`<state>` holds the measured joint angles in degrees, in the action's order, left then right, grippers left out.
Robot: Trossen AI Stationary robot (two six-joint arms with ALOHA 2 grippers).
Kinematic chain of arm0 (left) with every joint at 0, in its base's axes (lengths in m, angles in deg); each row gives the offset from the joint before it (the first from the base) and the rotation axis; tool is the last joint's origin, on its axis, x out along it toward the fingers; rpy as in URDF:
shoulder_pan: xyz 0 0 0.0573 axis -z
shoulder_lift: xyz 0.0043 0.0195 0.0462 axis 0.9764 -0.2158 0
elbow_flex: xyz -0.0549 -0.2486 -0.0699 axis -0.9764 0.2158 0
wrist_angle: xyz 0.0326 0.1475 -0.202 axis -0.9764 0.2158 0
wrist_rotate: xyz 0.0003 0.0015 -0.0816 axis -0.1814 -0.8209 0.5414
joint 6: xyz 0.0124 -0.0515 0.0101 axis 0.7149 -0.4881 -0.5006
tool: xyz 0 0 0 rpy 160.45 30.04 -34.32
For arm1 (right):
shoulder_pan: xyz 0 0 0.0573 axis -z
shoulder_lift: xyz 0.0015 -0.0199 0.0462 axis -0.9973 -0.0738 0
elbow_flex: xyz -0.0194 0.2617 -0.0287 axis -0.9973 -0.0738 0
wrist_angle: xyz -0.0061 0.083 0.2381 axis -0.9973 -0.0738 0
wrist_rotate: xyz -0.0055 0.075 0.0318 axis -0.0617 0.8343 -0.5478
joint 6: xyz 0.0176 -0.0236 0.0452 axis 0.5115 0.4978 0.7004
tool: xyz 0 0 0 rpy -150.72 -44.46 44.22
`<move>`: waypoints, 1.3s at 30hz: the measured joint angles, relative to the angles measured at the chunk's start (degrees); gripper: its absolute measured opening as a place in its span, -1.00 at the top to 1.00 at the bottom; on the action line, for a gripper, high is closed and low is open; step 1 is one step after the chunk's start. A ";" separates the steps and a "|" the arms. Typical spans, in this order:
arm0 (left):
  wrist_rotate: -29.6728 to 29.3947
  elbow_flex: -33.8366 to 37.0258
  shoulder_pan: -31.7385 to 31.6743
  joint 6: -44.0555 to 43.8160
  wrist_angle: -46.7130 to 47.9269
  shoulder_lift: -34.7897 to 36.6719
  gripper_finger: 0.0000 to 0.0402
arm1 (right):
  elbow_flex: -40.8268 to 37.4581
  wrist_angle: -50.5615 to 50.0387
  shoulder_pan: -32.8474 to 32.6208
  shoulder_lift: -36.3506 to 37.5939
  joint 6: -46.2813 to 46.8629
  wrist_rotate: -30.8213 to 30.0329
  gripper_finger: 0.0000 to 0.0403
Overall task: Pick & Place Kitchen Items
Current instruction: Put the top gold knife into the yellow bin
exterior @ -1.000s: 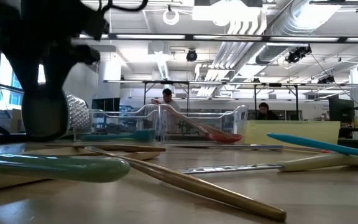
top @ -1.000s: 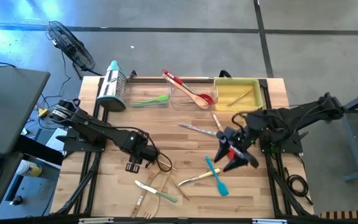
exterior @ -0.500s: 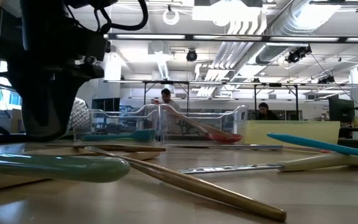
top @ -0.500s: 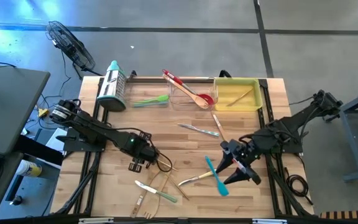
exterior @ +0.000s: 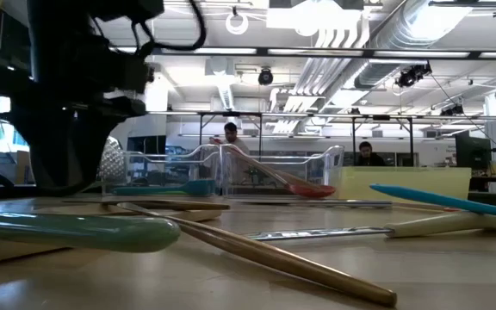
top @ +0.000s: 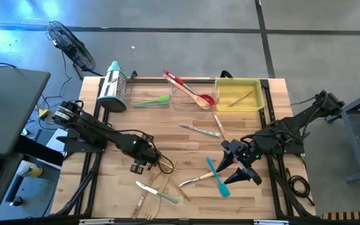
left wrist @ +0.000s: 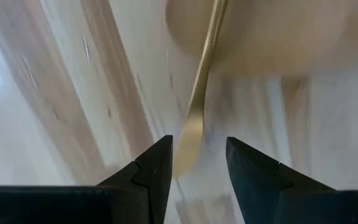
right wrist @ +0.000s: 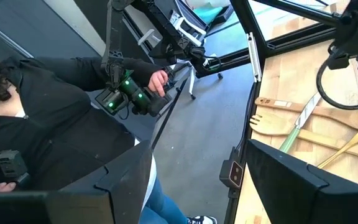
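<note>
A slim gold-coloured utensil handle (left wrist: 197, 118) lies on the wooden table (top: 105, 187) among the loose utensils in the front left part, its end between the parted, empty fingers of the left gripper (top: 139, 166), which sits lower over it than a second ago. The right gripper (top: 241, 175) also gapes empty near the blue spatula (top: 216, 175), having hardly moved from its earlier spot. A red spatula (top: 189, 91) rests in the clear tray (top: 179, 99) beside the yellow tray (top: 258, 95), unmoved.
</note>
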<state>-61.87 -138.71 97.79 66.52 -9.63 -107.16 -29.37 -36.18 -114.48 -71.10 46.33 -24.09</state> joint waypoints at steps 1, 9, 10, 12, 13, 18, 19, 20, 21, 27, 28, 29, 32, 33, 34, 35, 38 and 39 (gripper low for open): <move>-0.05 0.28 0.00 -0.06 0.49 0.03 0.29 | 0.02 -0.09 0.00 0.00 0.00 0.00 -0.25; 0.34 2.68 -0.02 -0.44 -3.22 -0.21 0.29 | 0.04 -0.43 0.00 0.02 0.00 0.02 -0.25; 0.35 2.99 -0.02 -0.44 -3.33 -0.21 0.29 | 0.04 -0.47 0.00 0.02 0.00 0.02 -0.25; 0.36 3.32 -0.02 -0.44 -3.78 -0.23 0.29 | 0.04 -0.69 0.00 0.02 0.00 0.07 -0.25; 0.36 3.46 -0.02 -0.44 -4.14 -0.23 0.29 | 0.04 -0.68 0.00 0.02 0.00 0.25 -0.25; 0.34 4.38 -0.02 -0.44 -5.21 -0.23 0.29 | 0.04 -0.74 0.00 0.02 0.00 0.28 -0.25; 0.26 4.51 -0.02 -0.44 -5.28 -0.23 0.29 | 0.04 -0.74 0.00 0.02 0.00 0.28 -0.25; 0.05 4.54 -0.02 -0.40 -5.09 -0.23 0.29 | 0.04 -0.73 0.00 0.02 0.00 0.28 -0.25; -0.04 4.54 -0.02 -0.32 -5.27 -0.23 0.29 | 0.04 -0.74 0.00 0.02 0.00 0.28 -0.25; -2.54 4.54 -0.02 1.14 -5.71 -0.23 0.29 | 0.04 -0.74 1.29 0.02 0.15 1.70 -0.25; -2.66 4.54 -0.04 1.11 -5.74 -0.23 0.29 | 0.04 -0.75 1.47 0.02 0.15 1.96 -0.25; -2.64 4.54 -0.19 1.11 -5.75 -0.23 0.29 | 0.04 -0.75 1.57 0.02 0.16 2.06 -0.25; -0.43 4.54 -1.18 1.07 -5.73 -0.23 0.29 | 0.04 -0.74 2.02 0.02 0.20 2.45 -0.25; 0.32 4.54 -1.63 1.07 -5.72 -0.23 0.29 | 0.04 -0.76 2.18 0.02 0.20 2.75 -0.25; 0.39 4.54 -1.89 1.09 -5.70 -0.23 0.29 | 0.04 -0.76 2.31 0.02 0.20 2.93 -0.25; 0.37 4.54 -2.03 1.08 -5.69 -0.23 0.29 | 0.04 -0.76 2.50 0.02 0.20 3.08 -0.25; 0.56 4.54 -2.70 1.36 -5.71 -0.23 0.29 | 0.04 -0.78 2.67 0.02 0.19 3.08 -0.25; 0.80 4.54 -2.73 1.38 -5.73 -0.23 0.29 | 0.04 -0.78 2.67 0.02 0.15 3.08 -0.25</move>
<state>-61.07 -134.16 95.06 67.90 -15.36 -107.39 -29.33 -36.97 -111.81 -71.07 46.48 -21.01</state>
